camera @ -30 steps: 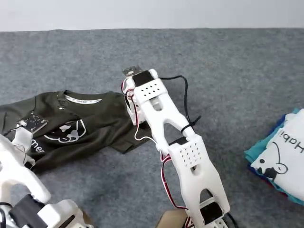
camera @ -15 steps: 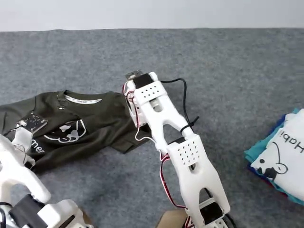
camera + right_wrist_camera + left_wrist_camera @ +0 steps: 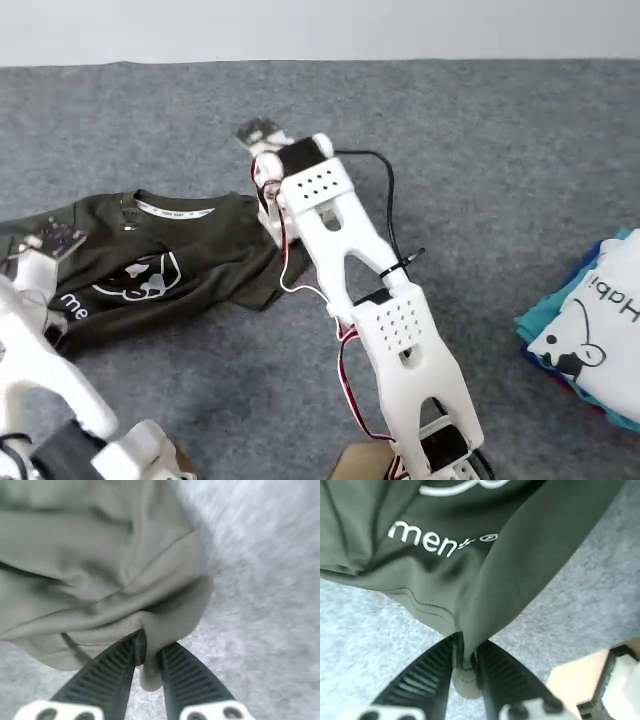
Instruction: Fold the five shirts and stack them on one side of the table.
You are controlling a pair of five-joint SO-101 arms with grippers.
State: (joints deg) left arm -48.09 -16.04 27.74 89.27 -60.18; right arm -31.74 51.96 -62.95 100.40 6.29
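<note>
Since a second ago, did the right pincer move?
Yes. The right pincer, pinching the dark shirt, moved toward the table's far edge, away from the folded stack.

The dark green shirt [image 3: 215, 255] is soft, matt cloth; the grey table top [image 3: 480, 150] looks rough and fuzzy; the white arm [image 3: 400, 330] is smooth plastic.

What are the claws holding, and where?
Both hold the dark green shirt: left gripper pinches a fold by its hem, right gripper a bunched edge.

One dark green shirt [image 3: 190, 265] out flat, one pile of folded shirts [image 3: 590, 330] (layers too bunched to count), and two arms: left arm [image 3: 40, 350], right arm [image 3: 360, 290].
</note>
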